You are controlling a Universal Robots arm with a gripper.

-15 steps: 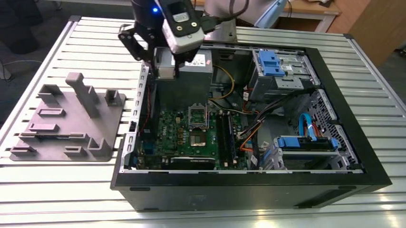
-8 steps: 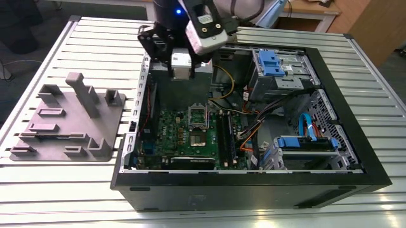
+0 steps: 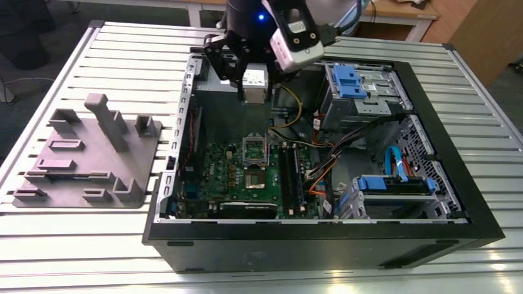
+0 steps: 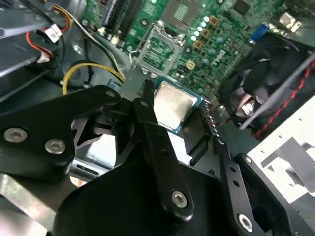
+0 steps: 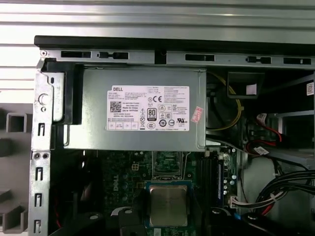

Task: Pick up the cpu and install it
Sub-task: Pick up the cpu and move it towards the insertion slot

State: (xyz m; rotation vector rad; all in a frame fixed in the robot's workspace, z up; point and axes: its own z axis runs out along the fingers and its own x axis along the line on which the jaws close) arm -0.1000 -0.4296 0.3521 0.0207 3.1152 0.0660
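Note:
The cpu [image 3: 255, 78] is a small silver-topped square chip held in the air over the far end of the open computer case [image 3: 327, 245], with my gripper [image 3: 254, 84] shut on it. In both wrist views the cpu [image 4: 172, 102] [image 5: 168, 204] sits between the black fingers [image 4: 147, 123], its metal top facing the cameras. Below and ahead lies the green motherboard [image 3: 237, 184]. Its shiny socket frame [image 3: 255, 147] [image 4: 158, 48] [image 5: 167, 164] stands open. The cpu is well above the board and apart from the socket.
A grey moulded tray [image 3: 90, 159] with upright posts rests on the slatted metal table [image 3: 122, 55] at the exterior view's left. Inside the case are a silver power supply [image 5: 142, 115], blue drive bays [image 3: 351, 79], loose cables [image 3: 327, 165] and a black fan [image 4: 261, 83].

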